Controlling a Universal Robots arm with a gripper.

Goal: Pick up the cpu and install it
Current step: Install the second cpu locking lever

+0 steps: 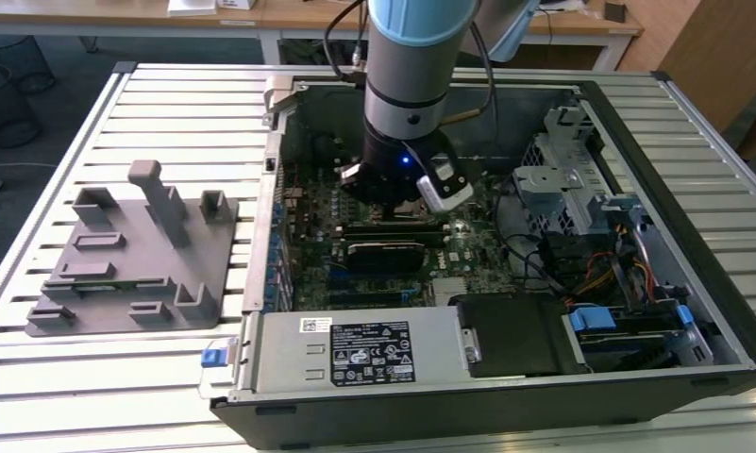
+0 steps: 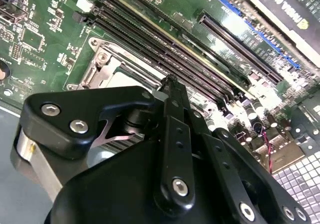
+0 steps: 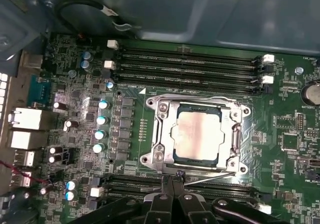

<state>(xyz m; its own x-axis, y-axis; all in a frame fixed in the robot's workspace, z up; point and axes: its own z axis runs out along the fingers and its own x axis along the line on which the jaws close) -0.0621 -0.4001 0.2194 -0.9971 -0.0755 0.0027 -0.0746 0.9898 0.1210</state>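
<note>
Silver-topped cpu [image 3: 195, 135] flat inside its socket frame

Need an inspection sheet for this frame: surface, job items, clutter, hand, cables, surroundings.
Surface: slatted metal table carrying an open computer case.
Job's things: the cpu lies flat in the motherboard socket, silver top showing.
Clutter: grey plastic fixture on the table, at the exterior view's left of the case.
Hand: the hand hangs over the motherboard, beside the socket's edge, fingertips together, holding nothing.
Cables: black cable looped at the case wall; coloured wires near the drive bay.
Surroundings: desks behind the table; wire bin on the floor.
</note>
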